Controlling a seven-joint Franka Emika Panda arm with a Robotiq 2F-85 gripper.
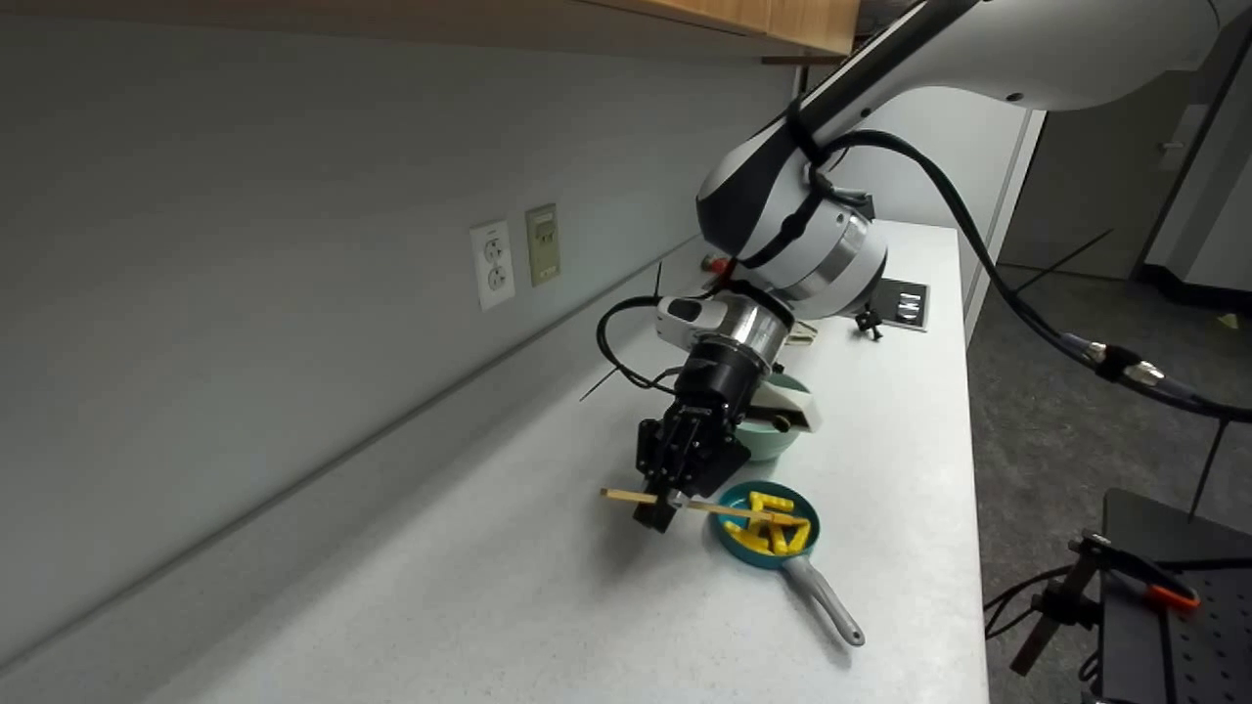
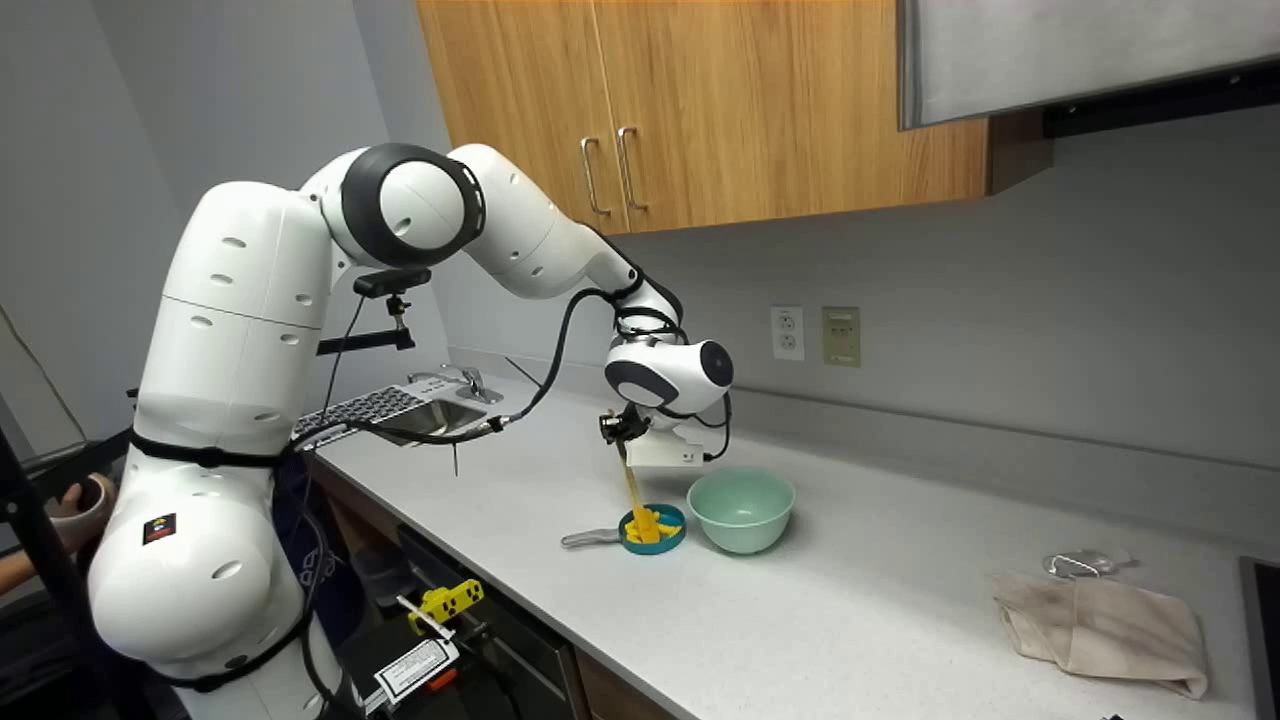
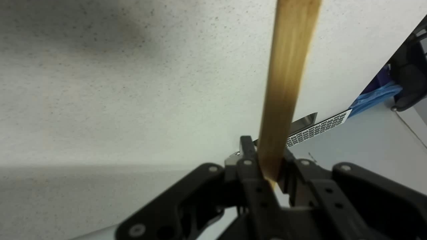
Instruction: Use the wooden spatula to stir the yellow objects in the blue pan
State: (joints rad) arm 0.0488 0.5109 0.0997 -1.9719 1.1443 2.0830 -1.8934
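Looks most like a kitchen, and partly like a lab. Has a long pale counter (image 2: 850, 610) along a grey wall (image 1: 245, 254), a metal sink (image 2: 445, 414) and a faucet (image 2: 474, 383), and wooden cabinets (image 2: 750, 110) overhead in both exterior views. Also shows a frying pan (image 1: 751, 557), a green bowl (image 2: 741, 537) and a folded cloth (image 2: 1130, 630) on that counter. Points to a lab through a robot arm (image 2: 235, 260), a camera (image 2: 392, 283) on a bracket (image 2: 362, 342) and a black board (image 1: 1213, 650) dotted with holes.

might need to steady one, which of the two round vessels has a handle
The blue pan: a grey handle sticks out from its side, and yellow pieces lie inside. The deeper, light green bowl beside it shows no handle.
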